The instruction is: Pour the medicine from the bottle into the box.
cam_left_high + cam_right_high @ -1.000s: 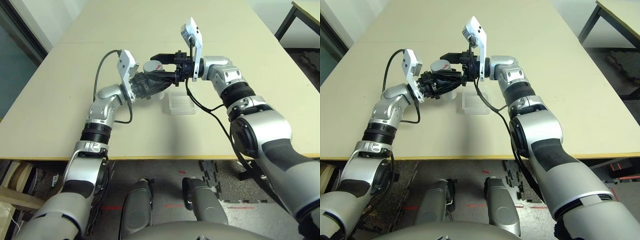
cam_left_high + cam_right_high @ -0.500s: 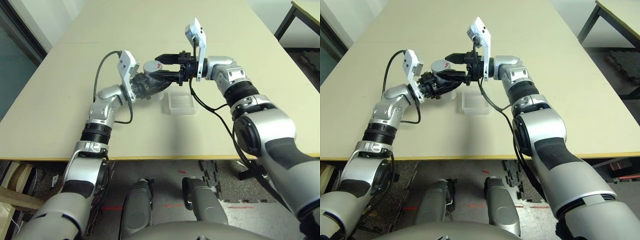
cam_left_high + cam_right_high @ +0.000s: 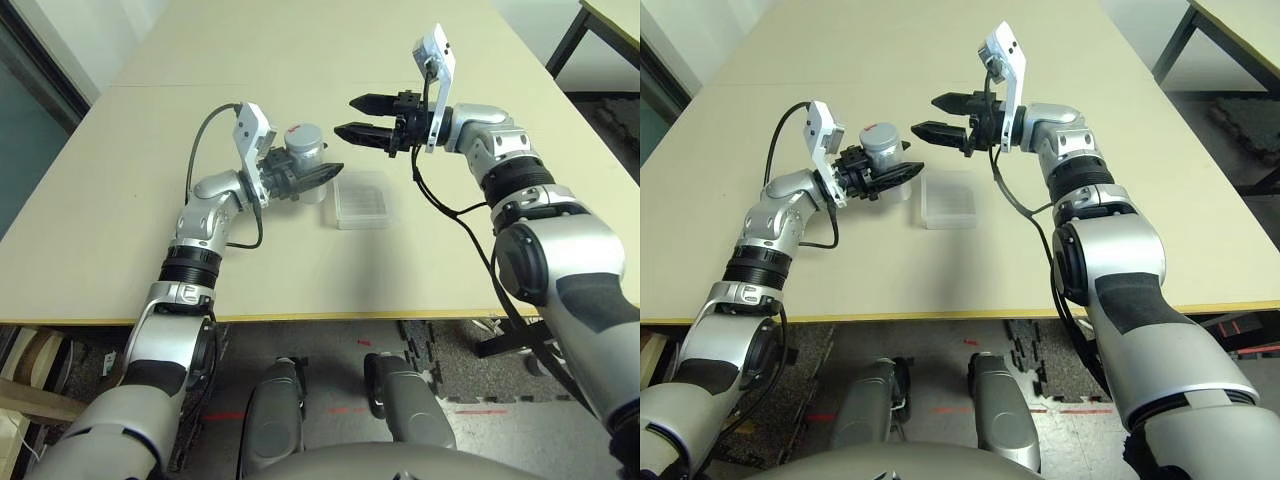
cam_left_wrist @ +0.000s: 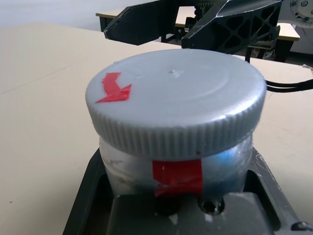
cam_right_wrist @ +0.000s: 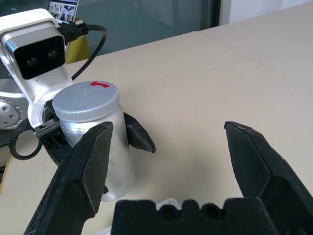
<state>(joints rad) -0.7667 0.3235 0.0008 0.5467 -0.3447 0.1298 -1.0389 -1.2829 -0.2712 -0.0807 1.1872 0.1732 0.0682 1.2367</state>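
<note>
The bottle (image 3: 302, 155), silvery grey with red marks, stands upright just left of the box (image 3: 362, 200), and its grey screw cap (image 4: 176, 100) is on. My left gripper (image 3: 315, 175) is shut on the bottle's body below the cap. The box is a shallow clear square tray lying flat on the table. My right gripper (image 3: 358, 117) hangs open in the air above the box's far edge, to the right of the bottle and apart from it, fingers pointing at it. From the right wrist, the bottle (image 5: 95, 132) sits beyond its spread fingers (image 5: 93, 166).
The beige table (image 3: 450, 250) stretches wide on all sides. A seam (image 3: 180, 85) crosses it behind the arms. Dark table legs (image 3: 565, 45) and floor show at the far right. Cables loop from both wrist cameras.
My right gripper, which was at the bottle's cap, has pulled away to the right, still open. The left gripper still holds the bottle upright.
</note>
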